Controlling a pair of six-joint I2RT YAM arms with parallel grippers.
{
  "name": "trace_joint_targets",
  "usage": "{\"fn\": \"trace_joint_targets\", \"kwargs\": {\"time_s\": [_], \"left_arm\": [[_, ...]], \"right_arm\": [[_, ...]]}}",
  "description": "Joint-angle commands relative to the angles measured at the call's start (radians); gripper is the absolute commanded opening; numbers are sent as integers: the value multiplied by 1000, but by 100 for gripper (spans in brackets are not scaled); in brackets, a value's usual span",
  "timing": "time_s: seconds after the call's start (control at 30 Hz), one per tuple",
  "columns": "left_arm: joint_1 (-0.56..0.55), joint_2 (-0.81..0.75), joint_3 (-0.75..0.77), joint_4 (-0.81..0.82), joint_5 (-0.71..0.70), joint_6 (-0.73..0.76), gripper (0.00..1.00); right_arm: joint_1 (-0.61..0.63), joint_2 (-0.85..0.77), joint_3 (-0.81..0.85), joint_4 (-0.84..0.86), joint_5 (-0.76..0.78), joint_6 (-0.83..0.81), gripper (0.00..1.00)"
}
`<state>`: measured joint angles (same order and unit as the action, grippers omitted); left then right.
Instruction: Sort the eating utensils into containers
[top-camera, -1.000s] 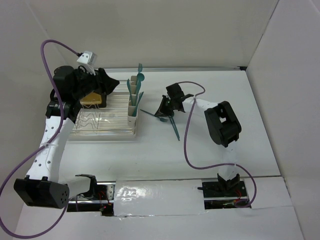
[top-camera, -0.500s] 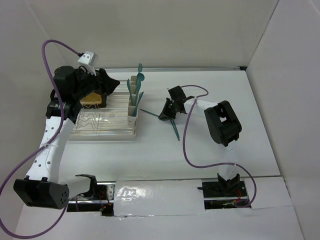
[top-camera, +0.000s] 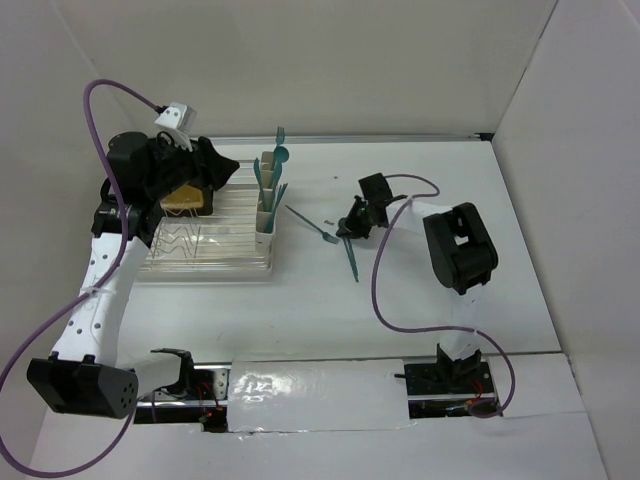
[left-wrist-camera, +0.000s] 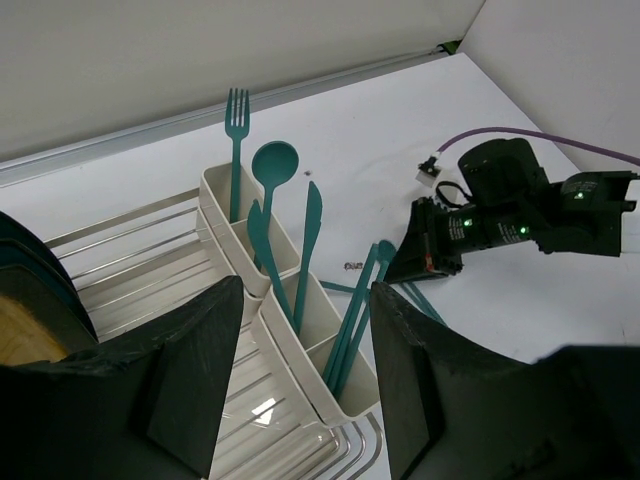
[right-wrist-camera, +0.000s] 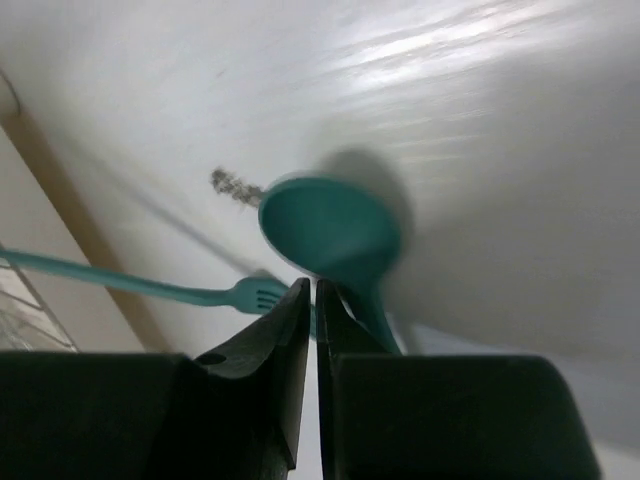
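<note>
Cream plastic cups, joined in a row, stand against the right edge of a clear dish rack. The left gripper hovers above the rack, left of the row, fingers spread wide and empty. The far cup holds an upright fork. The next cups hold a spoon and a knife. Right of the cups, a loose fork lies on the white table. Farther right, the right gripper has its fingers closed together, with a loose spoon at their tips. Whether they pinch its handle cannot be told.
</note>
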<state>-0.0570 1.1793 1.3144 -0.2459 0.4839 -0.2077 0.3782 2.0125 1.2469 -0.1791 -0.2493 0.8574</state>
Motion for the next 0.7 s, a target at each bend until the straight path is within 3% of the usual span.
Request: {"fn": "trace_joint_targets", "kwargs": {"time_s": [0.0, 0.23, 0.4, 0.67], "left_arm": [[-4, -33, 9, 37, 4, 27, 65], [-9, -32, 11, 37, 19, 40, 66], [-9, -32, 9, 39, 53, 44, 66], [-10, -35, -1, 48, 128, 48, 66]], "right_arm": [[-70, -38, -73, -77, 119, -63, 13], [-114, -80, -105, -122, 104, -243, 11], [-88, -127, -78, -65, -30, -359, 13], [34, -140, 81, -19, -50, -609, 36]]}}
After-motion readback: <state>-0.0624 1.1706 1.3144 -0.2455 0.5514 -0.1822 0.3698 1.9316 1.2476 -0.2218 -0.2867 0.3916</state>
